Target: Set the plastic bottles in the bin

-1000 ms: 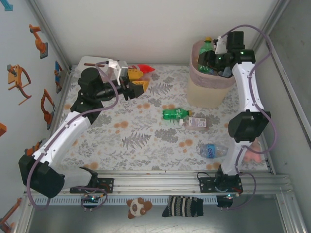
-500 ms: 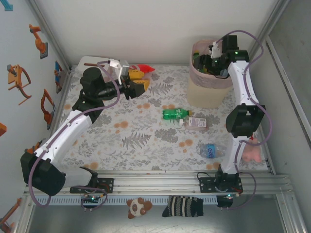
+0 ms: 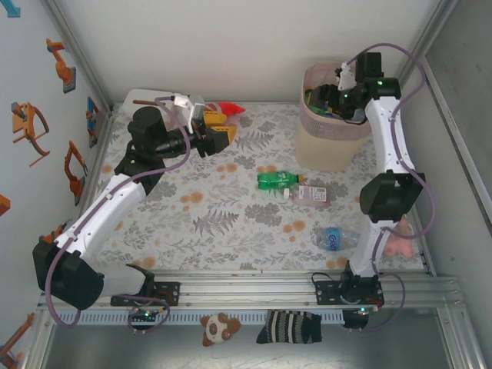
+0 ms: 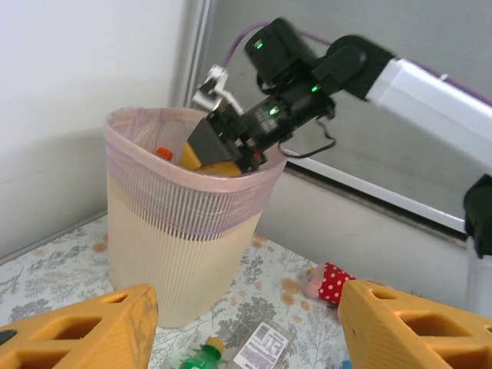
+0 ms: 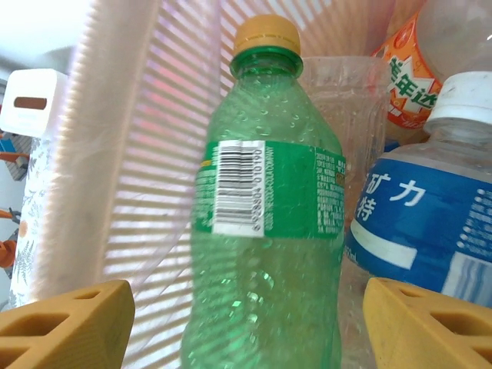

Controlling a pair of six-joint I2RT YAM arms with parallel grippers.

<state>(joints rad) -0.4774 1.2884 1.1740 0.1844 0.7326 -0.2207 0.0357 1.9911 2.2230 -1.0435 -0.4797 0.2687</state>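
Note:
The beige bin (image 3: 329, 150) with a pink liner stands at the back right. My right gripper (image 3: 320, 97) reaches down inside it, open, and shows in the left wrist view as the right gripper (image 4: 209, 156) at the rim. A green bottle (image 5: 265, 223) stands between its fingers with a gap on each side, next to a blue-labelled bottle (image 5: 419, 219) and an orange-labelled one (image 5: 401, 83). On the table lie a green bottle (image 3: 277, 181), a clear bottle (image 3: 310, 194) and a blue-labelled bottle (image 3: 334, 238). My left gripper (image 3: 224, 129) hovers open and empty at the back left.
A white tissue box (image 3: 142, 98) and a red fish toy (image 3: 229, 108) sit behind the left gripper. A pink plush toy (image 3: 397, 243) lies by the right arm. A striped sock (image 3: 289, 327) and a small plush (image 3: 219, 327) lie in front of the rail.
My right gripper has opened, letting go of the green bottle. The left arm has barely moved.

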